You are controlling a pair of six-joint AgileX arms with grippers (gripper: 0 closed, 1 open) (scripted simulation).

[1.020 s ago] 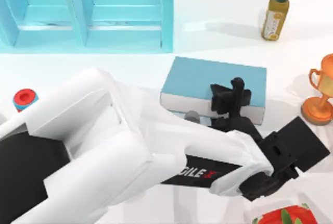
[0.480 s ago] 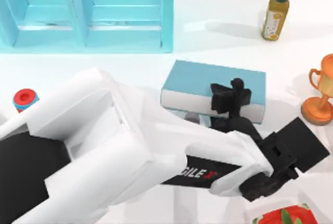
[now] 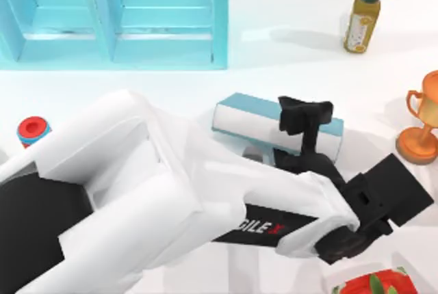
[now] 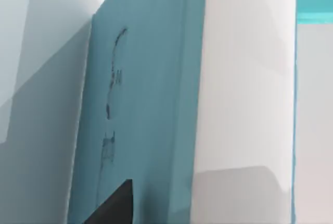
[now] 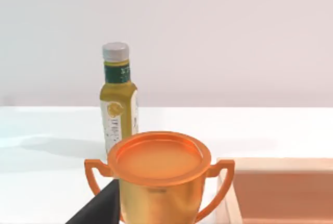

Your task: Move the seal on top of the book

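Observation:
The light teal-blue book (image 3: pixel 250 117) lies right of the table's middle, tipped up so its white page edges face the camera and little of its cover shows. My left gripper (image 3: pixel 304 117) reaches across from the left and is shut on the book's right part. In the left wrist view the book's cover and pages (image 4: pixel 145 104) stand very close, with one dark fingertip (image 4: pixel 112 211) against the cover. The seal is hidden or out of view. My right arm is parked off the right side, its wrist camera facing the trophy.
A turquoise shelf unit (image 3: pixel 116 14) spans the back left. An oil bottle (image 3: pixel 363 14) stands at the back right and an orange trophy cup (image 3: pixel 421 126) at the right edge. A small red-and-blue object (image 3: pixel 33 130) sits far left. A white tray (image 3: pixel 342 286) is at the front right.
The book has tipped up from lying flat, its cover narrowing and its page edges turning toward the camera. My left gripper has risen slightly with it.

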